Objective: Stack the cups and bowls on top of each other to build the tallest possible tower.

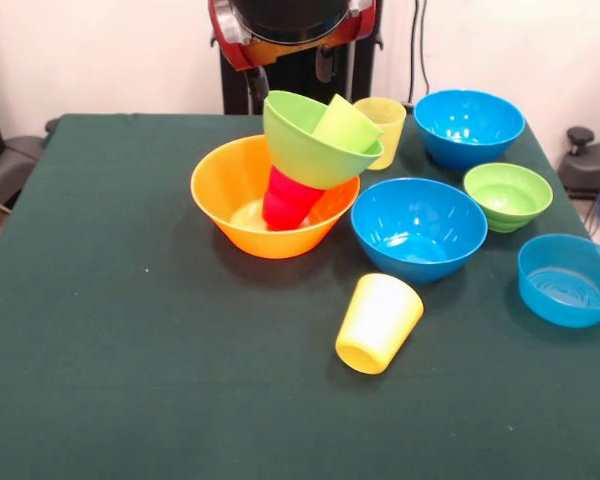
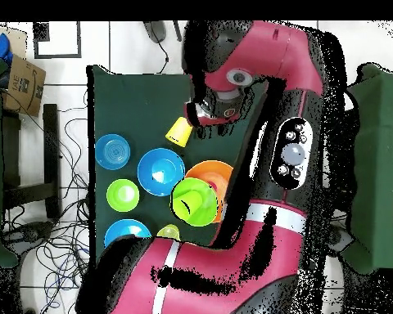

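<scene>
- Nearest, the bright yellow cup (image 1: 378, 322) lies tipped on its side on the table (image 1: 100, 330), apart from everything
- Behind it a medium blue bowl (image 1: 418, 228); to its side the small green bowl (image 1: 507, 195) and shallow blue bowl (image 1: 569, 280)
- The tower: orange bowl (image 1: 225, 195) holding the red cup (image 1: 290, 198), with the large lime bowl (image 1: 305, 140) tilted on it, a lime green cup (image 1: 344, 125) inside; it could slide off if nudged
- Farthest, the gripper (image 2: 201, 112) shows at the top of the front view; it is open
</scene>
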You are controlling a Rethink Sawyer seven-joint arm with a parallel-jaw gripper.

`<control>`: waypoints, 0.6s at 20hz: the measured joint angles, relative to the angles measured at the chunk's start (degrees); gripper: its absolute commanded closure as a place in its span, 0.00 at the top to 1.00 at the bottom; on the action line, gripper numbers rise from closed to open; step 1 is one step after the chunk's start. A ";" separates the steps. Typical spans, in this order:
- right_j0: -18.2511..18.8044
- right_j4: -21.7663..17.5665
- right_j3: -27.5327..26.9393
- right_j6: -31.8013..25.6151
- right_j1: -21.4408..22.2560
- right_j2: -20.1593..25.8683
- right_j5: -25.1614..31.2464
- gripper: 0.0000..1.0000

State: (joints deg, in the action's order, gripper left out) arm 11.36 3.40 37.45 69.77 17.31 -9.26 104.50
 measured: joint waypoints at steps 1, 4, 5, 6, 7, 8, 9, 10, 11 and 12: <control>0.00 0.04 0.66 0.00 0.29 -0.05 -0.62 1.00; 0.06 0.08 4.58 0.00 1.88 -0.22 -4.95 1.00; 0.13 0.08 5.94 0.00 2.37 -0.23 -6.77 1.00; 0.19 0.08 7.29 0.00 2.85 -0.24 -8.59 1.00; 0.27 0.09 8.24 0.00 3.15 -0.24 -10.00 1.00; 0.34 0.11 9.18 0.00 3.45 -0.25 -11.40 1.00; 0.56 0.22 10.99 0.00 3.95 -0.25 -14.37 1.00; 0.77 0.33 12.80 0.00 4.44 -0.25 -17.34 1.00; 0.89 0.36 13.66 0.00 4.65 -0.26 -18.78 1.00; 1.16 0.38 15.57 0.00 5.07 -0.26 -22.33 1.00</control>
State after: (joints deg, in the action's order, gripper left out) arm 12.52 3.78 53.02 69.77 22.38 -9.51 82.17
